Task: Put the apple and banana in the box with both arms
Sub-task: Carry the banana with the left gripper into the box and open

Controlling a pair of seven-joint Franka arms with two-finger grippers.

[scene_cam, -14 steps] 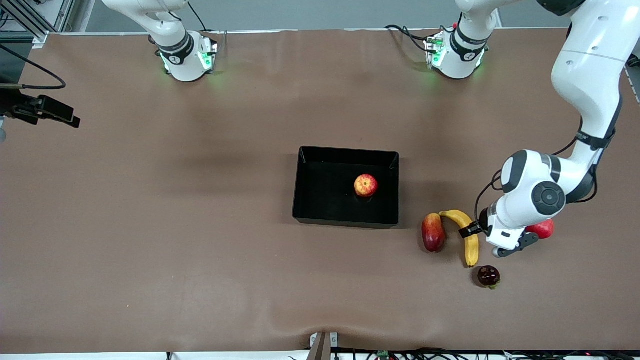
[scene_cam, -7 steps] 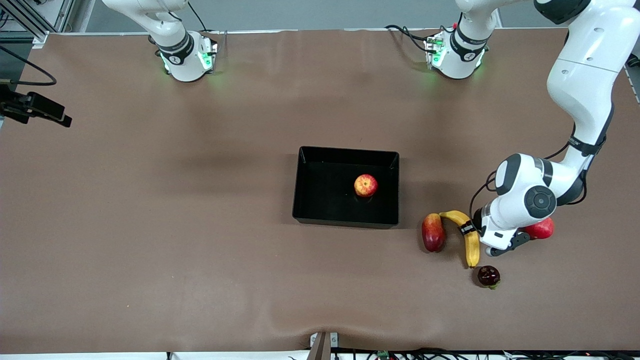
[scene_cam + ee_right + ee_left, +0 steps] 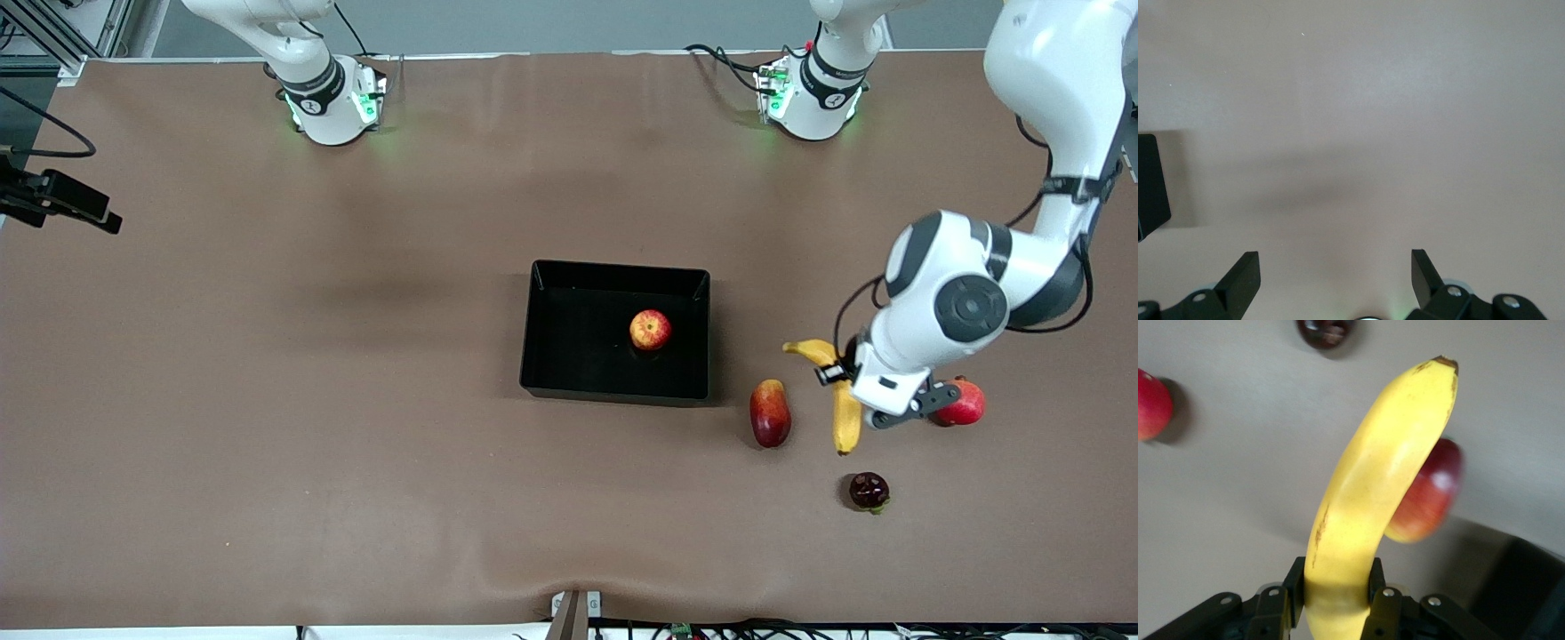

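- My left gripper (image 3: 840,373) is clamped on the banana (image 3: 843,409), my fingers (image 3: 1381,603) pinching it across its thicker part, in the air over the table (image 3: 267,400) toward my left arm's end.
- The banana hangs curved, one tip pointing toward the box (image 3: 615,391), the rest drooping past my fingers above the bare tabletop.
- Below it lie an elongated red-yellow mango-like fruit (image 3: 770,412), beside the box's corner, a dark round fruit (image 3: 869,491) nearer the front camera, and a plain red round fruit (image 3: 962,404) partly covered by my left wrist.
- The apple (image 3: 651,330) sits inside the box, on its glossy black floor, toward the wall at my left arm's end.
- My right gripper (image 3: 1335,277) is spread wide and holds nothing, over bare table; this arm waits at its end of the table, only its black hardware (image 3: 62,200) showing at the front view's edge.
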